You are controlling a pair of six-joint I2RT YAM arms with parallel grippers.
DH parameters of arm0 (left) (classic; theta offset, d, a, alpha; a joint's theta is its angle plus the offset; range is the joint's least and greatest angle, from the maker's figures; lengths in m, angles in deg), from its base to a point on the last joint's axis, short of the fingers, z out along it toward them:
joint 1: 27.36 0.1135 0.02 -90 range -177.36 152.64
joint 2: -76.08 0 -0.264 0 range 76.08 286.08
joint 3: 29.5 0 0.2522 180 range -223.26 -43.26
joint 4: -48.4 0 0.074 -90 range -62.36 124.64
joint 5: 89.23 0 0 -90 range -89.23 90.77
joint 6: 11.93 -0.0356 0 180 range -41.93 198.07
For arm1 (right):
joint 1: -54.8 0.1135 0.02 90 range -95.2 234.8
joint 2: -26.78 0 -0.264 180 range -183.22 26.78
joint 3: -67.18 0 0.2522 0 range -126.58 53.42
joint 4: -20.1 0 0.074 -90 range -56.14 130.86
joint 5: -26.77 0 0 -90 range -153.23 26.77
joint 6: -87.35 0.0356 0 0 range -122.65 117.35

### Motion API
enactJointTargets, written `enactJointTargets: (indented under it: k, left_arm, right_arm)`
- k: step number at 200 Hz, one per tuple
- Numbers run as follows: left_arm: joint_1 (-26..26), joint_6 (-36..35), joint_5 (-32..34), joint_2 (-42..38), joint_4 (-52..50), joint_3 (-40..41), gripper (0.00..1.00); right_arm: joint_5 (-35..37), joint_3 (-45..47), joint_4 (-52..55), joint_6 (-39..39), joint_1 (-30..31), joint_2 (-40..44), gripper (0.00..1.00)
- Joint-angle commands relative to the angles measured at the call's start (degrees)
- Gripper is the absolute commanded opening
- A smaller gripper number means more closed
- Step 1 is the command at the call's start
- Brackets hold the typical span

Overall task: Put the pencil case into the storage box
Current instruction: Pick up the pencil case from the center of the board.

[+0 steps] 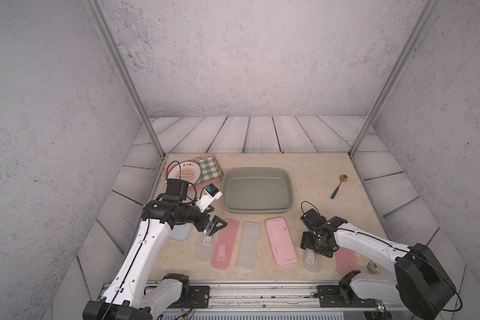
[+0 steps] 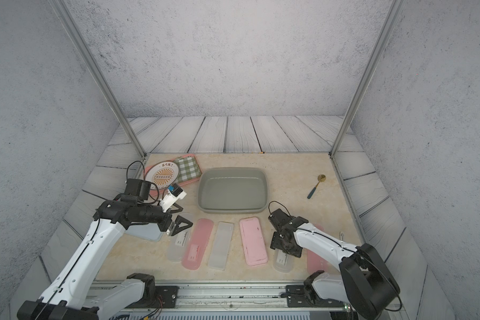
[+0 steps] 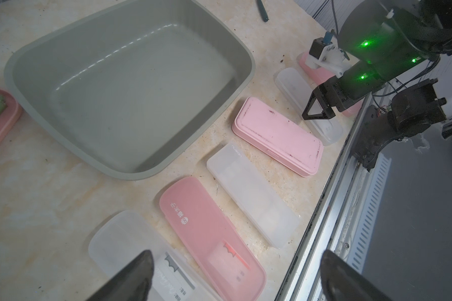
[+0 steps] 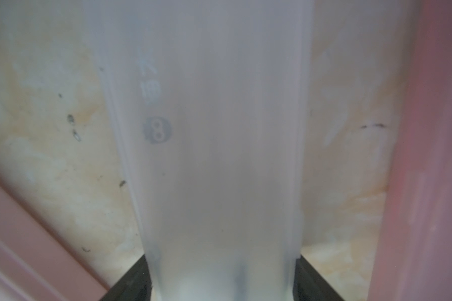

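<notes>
Right gripper (image 1: 315,251) clamps the frosted pencil case (image 1: 312,261), lying on the table (image 1: 316,171) well apart from the storage box (image 1: 258,212), so the grasp looks made and next comes a level lift across to it.

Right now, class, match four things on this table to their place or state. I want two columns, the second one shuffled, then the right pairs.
Things:
1. storage box
2. spoon
3. checked cloth
4. frosted pencil case

Places and states:
A. on the pink tray
B. between the jaws of the right gripper
C. empty
D. teal handle, lying apart from the cases

Pairs: 1-C; 2-D; 3-A; 4-B
</notes>
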Motion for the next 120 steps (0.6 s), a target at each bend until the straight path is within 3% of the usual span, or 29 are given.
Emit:
enactJointTargets:
  k: [1, 37, 60, 90, 120]
  left_arm:
    - [0.1, 0.3, 0.6, -0.5, -0.1, 0.7, 1.0]
    - [0.2, 1.9, 1.9, -0.2, 0.8, 0.5, 1.0]
    - [0.3, 3.8, 4.4, 0.0, 1.6, -0.1, 1.0]
    - [0.2, 4.7, 11.0, 1.9, 2.4, -3.4, 1.0]
    - [0.0, 3.7, 8.3, 4.3, 3.3, -7.2, 1.0]
  right_arm:
    - [2.8, -1.8, 5.9, 0.9, 0.0, 7.2, 0.65]
    - [3.0, -8.7, 13.1, -0.5, 0.0, 18.7, 0.65]
    - [1.8, -15.3, 13.5, -2.4, 0.0, 19.6, 0.63]
    - [-0.4, -27.0, 9.4, -8.5, 0.0, 7.6, 0.63]
    - [0.4, -42.1, 9.1, -16.0, 0.0, -10.3, 0.64]
